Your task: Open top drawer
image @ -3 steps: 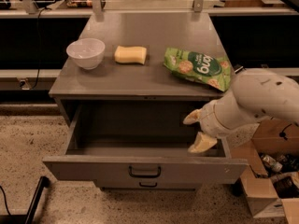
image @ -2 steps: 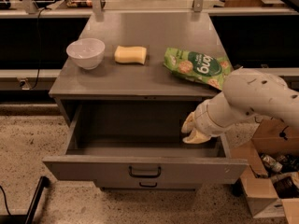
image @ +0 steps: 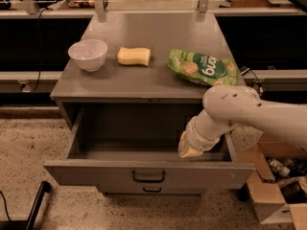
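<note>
The top drawer of the grey metal cabinet stands pulled far out, its deep grey interior showing. A small dark loop handle sits at the centre of its front. My gripper hangs from the white arm on the right and reaches down into the drawer's right side, just behind the front panel. It does not touch the handle. A second, lower handle shows just under the drawer front.
On the cabinet top lie a white bowl, a yellow sponge and a green snack bag. A cardboard box with clutter stands on the floor at the right. A dark bar lies at the lower left.
My arm and gripper have moved left and down, deeper into the open drawer's right side. The drawer has stayed pulled out.
</note>
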Available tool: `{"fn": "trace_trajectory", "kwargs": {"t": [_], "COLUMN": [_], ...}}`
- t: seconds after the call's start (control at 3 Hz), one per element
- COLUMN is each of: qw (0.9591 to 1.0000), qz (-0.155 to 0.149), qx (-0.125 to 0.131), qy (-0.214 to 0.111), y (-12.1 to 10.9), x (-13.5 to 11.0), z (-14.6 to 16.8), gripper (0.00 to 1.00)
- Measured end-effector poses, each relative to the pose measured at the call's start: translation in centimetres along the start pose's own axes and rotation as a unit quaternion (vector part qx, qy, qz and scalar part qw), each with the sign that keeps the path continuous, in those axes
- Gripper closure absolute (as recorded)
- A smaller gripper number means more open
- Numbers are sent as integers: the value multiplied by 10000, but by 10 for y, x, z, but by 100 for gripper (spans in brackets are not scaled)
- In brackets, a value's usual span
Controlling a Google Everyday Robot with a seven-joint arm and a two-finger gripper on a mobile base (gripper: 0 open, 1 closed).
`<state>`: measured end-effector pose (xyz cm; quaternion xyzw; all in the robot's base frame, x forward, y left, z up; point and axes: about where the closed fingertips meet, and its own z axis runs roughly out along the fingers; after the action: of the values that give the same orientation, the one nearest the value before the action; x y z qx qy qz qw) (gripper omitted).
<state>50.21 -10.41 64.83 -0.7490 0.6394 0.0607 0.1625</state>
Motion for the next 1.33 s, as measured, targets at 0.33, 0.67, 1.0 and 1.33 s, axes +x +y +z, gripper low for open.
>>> {"fn": "trace_trajectory", "kwargs": {"t": [0.33, 0.67, 1.0, 1.33], "qw": [9993, 9970, 9919, 9866], "qz": [-13, -100, -227, -265], "qx": [-363, -735, -1177, -1493], "qy": [-55, -226, -408, -602], "y": [13, 30, 55, 76], "x": [-2, -7, -16, -24], "z": [18, 14, 2, -7], "gripper": [100, 100, 100, 100]}}
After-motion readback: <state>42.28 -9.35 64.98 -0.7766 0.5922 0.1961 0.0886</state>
